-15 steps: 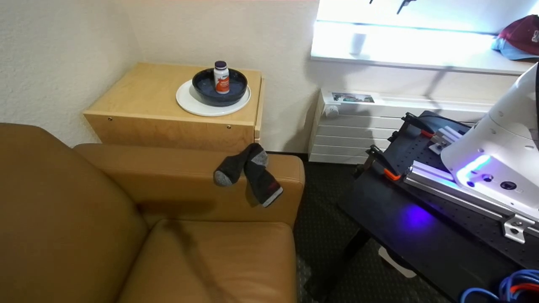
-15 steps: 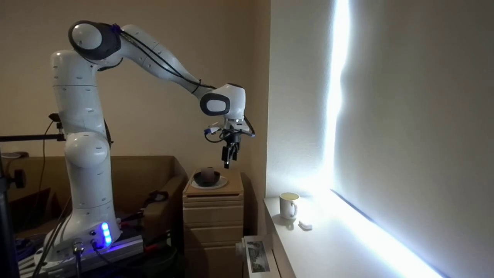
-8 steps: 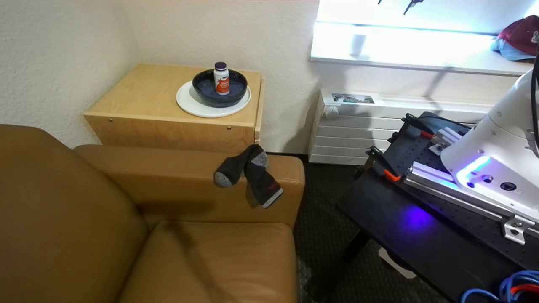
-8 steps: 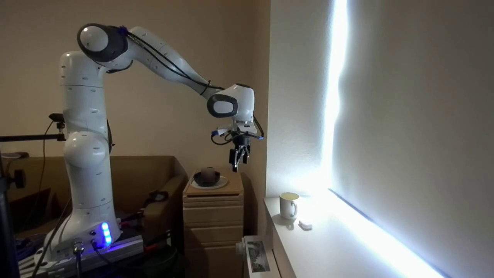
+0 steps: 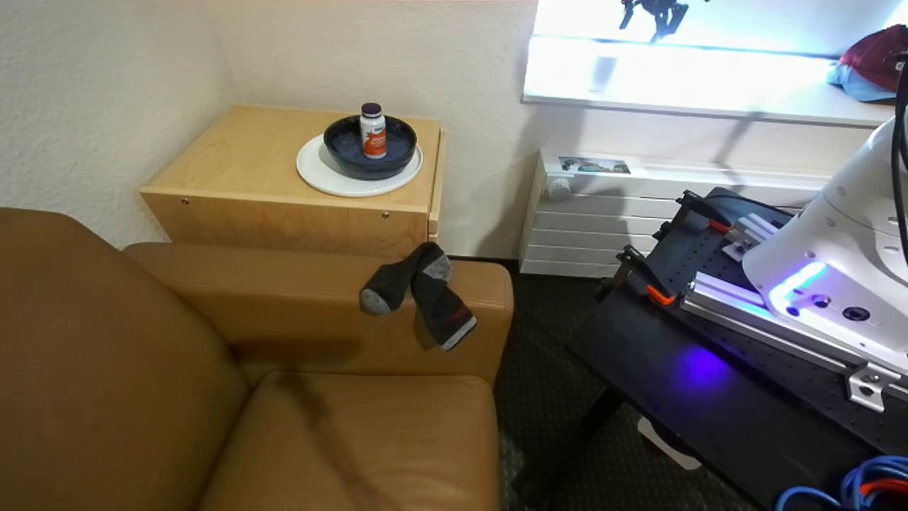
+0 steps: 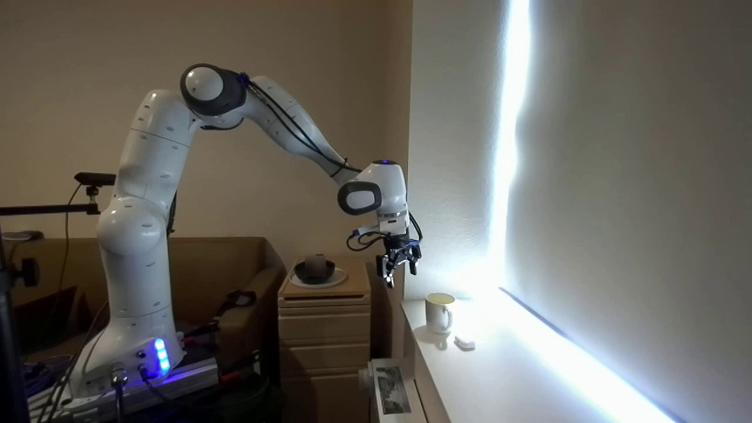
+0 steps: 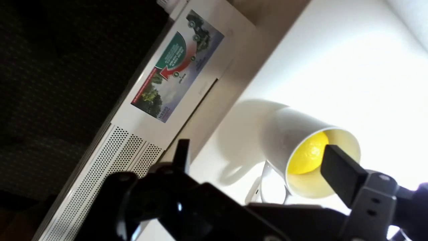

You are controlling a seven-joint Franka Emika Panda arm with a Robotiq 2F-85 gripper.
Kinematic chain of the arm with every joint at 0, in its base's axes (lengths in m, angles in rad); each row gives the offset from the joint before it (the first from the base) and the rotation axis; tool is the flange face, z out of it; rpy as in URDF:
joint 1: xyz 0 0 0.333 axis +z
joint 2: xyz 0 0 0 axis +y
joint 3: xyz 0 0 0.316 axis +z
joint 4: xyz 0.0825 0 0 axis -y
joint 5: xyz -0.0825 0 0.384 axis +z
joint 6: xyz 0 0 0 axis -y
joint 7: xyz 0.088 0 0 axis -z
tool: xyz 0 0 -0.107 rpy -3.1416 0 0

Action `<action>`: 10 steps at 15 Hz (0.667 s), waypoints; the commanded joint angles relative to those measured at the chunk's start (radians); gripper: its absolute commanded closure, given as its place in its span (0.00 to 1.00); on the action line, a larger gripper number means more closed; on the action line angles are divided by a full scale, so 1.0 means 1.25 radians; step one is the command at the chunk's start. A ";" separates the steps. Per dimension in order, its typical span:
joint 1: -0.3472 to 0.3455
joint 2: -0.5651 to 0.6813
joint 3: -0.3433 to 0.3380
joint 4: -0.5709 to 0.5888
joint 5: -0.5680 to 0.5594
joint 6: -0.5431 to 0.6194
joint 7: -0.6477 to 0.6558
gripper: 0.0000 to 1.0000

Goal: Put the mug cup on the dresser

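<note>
The white mug cup (image 6: 438, 316) stands upright on the white ledge, and shows faintly against the glare in an exterior view (image 5: 603, 74). In the wrist view the mug (image 7: 281, 134) has its handle towards the bottom and a yellow round thing (image 7: 307, 154) inside. My gripper (image 6: 401, 277) is open and empty, above the mug's height and off to its side; it also shows at the top of an exterior view (image 5: 645, 25). In the wrist view one finger (image 7: 342, 177) overlaps the mug's mouth; the gripper (image 7: 257, 149) touches nothing visible. The tan wooden dresser (image 5: 234, 156) stands in the corner (image 6: 324, 329).
On the dresser a white plate (image 5: 319, 174) bears a dark bowl (image 5: 347, 152) with a bottle (image 5: 374, 135). A small white object (image 6: 465, 342) lies beside the mug on the ledge (image 6: 470, 388). A radiator (image 5: 589, 227) is below. A cap (image 5: 876, 64) lies on the ledge. The sofa (image 5: 319, 277) bears socks.
My gripper has moved down and towards the mug on the ledge. Its fingers are as wide apart as before. The mug and the things on the dresser have not moved.
</note>
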 commanded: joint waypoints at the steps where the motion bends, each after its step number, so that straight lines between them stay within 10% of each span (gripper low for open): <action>1: 0.012 0.123 -0.024 0.111 0.013 0.040 0.148 0.00; 10: 0.001 0.199 -0.008 0.166 0.017 0.040 0.213 0.00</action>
